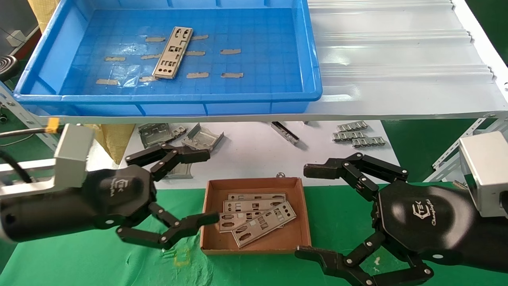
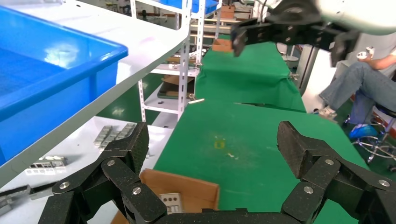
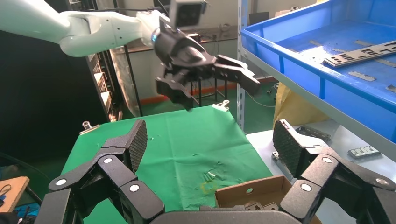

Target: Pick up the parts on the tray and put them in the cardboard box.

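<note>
1. One thin silver metal plate (image 1: 173, 52), oblong and punched with small rectangular and round cut-outs, lies flat near the middle of the bright-blue plastic tray (image 1: 313, 59), angled across its grid-patterned floor among grey tape scraps (image 1: 230, 51).
2. Several more such plates (image 1: 258, 220) lie overlapping in the small brown cardboard box (image 1: 254, 183), which sits on the green cloth (image 1: 79, 262) just below the shelf's front edge.
3. The left gripper (image 1: 206, 186) hovers at the box's left wall, its black linked fingers spread wide and empty, the lower fingertip (image 1: 208, 218) over the box's left edge.
4. The right gripper (image 1: 311, 210) hangs beside the box's right wall, jaws likewise wide apart, holding nothing.
5. Bent grey brackets (image 1: 202, 139) and ridged strips (image 1: 359, 136) rest on the white surface under the shelf.
</note>
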